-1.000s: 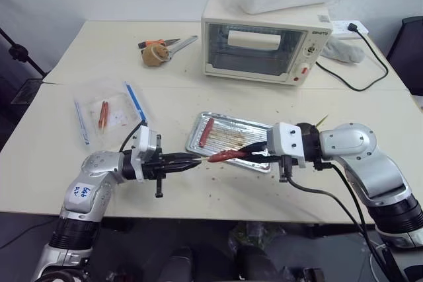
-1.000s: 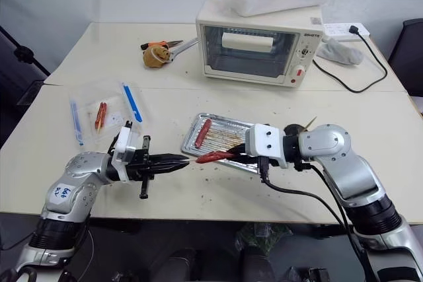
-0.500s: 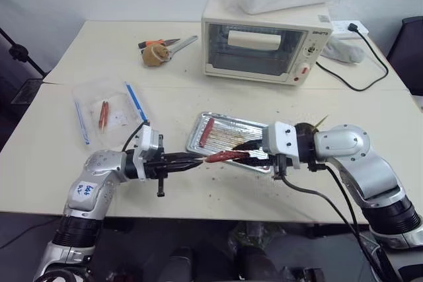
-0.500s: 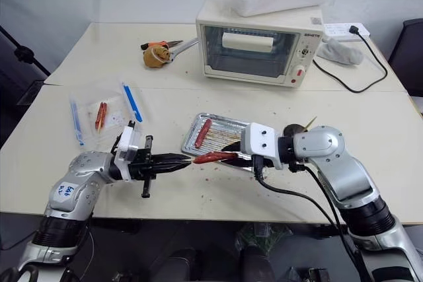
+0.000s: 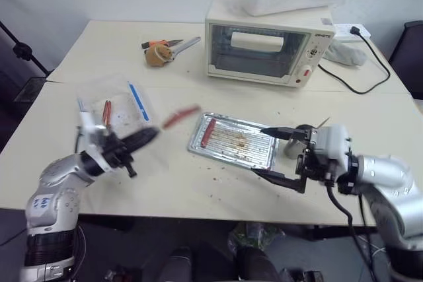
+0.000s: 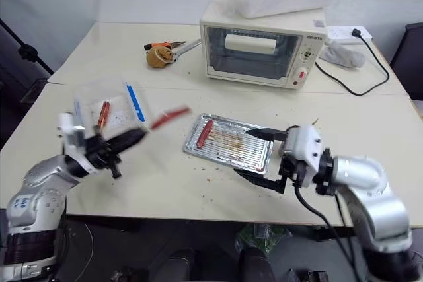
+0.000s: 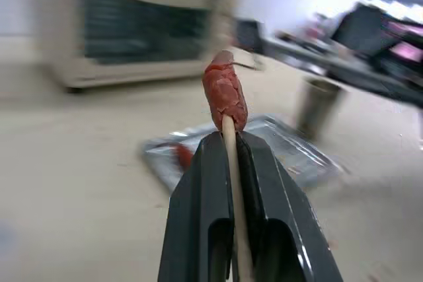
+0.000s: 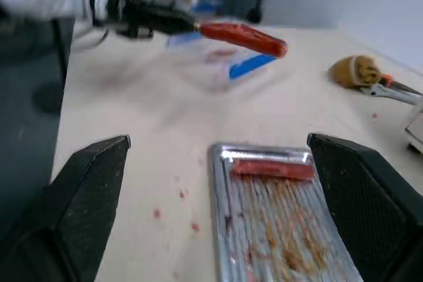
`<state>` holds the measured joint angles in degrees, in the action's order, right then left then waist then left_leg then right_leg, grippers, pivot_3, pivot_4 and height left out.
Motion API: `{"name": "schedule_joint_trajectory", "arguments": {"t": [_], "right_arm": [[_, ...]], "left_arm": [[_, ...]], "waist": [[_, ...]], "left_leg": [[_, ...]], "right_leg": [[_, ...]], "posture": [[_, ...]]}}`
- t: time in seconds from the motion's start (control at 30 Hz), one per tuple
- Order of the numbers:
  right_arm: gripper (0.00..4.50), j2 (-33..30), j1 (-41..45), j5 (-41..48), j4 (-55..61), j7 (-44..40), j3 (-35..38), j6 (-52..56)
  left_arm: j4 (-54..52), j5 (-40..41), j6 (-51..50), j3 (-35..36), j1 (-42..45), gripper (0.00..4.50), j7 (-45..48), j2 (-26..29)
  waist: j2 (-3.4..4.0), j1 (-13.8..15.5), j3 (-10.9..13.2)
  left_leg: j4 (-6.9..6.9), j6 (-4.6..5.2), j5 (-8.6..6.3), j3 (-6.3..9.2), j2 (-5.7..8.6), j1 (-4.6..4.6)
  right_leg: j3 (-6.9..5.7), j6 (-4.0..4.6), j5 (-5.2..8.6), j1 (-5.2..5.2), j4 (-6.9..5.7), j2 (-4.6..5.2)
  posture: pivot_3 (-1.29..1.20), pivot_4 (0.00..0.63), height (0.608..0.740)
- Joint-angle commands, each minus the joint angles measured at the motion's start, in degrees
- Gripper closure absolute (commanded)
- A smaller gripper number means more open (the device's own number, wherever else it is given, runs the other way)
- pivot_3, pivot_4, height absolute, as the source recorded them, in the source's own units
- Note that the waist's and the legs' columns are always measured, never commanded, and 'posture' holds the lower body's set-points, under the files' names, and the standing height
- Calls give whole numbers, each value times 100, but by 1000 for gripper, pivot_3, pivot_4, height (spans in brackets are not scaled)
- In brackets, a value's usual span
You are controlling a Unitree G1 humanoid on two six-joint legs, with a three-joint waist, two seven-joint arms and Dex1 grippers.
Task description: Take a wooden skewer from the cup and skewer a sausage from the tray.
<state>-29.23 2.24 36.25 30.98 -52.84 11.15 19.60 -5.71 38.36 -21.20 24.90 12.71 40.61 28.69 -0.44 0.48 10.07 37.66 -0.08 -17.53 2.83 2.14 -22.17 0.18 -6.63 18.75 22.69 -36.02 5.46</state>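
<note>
Left gripper [image 7: 232,163] clamps the skewer [image 7: 232,183] bearing the sausage [image 7: 225,100]; right gripper [image 5: 272,152] gapes beside the tray [image 5: 261,157].

1. Four sausages: one dark red sausage [image 7: 225,94] is stuck on the stick in the left gripper [image 7: 232,142], one paler sausage [image 5: 207,131] lies in front of the open right gripper [image 5: 272,153], and two lie in the plastic bag.
2. Several wooden skewers [image 7: 232,189].
3. One tray [image 5: 261,156].
4. One steel cup [image 7: 314,105].
5. One toaster oven [image 5: 264,47].
6. One plastic bag with blue seal strips.
</note>
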Motion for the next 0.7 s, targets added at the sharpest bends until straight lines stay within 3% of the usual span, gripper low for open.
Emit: {"name": "schedule_joint_trajectory", "arguments": {"t": [0.03,0.13,0.37,0.4,0.7], "right_arm": [[19,338,-148,605,334,276,444,-362],[19,449,-262,88,374,433,232,-749],[19,297,-309,-312,211,204,-173,-1231],[0,276,-286,-339,180,198,-171,-1265],[0,-159,-177,-243,119,36,-166,-1188]], "left_arm": [[152,-361,136,530,441,4500,-1841,-376],[378,-584,21,587,737,4500,-2848,-725],[749,-924,-14,315,1083,4500,-3454,-885],[803,-910,-48,315,1140,3926,-3490,-887],[617,-770,90,118,1181,1407,-2496,-438]], "waist": [[0,30,0],[-5,80,-3],[-6,85,-3],[-6,85,-3],[-7,63,-3]], "left_leg": [[9,3,1,-4,8,-1],[19,13,5,-12,18,5],[17,11,3,-17,17,6],[17,11,4,-18,17,6],[17,9,2,-20,13,5]], "right_leg": [[2,-1,0,0,-4,4],[9,-21,-12,-9,-1,3],[8,-21,-12,-3,-5,-1],[7,-21,-12,-3,-4,-1],[4,-21,-11,-3,-2,-2]], "posture": [[0,150,740],[0,150,740],[0,150,740],[0,150,740],[0,150,740]]}}
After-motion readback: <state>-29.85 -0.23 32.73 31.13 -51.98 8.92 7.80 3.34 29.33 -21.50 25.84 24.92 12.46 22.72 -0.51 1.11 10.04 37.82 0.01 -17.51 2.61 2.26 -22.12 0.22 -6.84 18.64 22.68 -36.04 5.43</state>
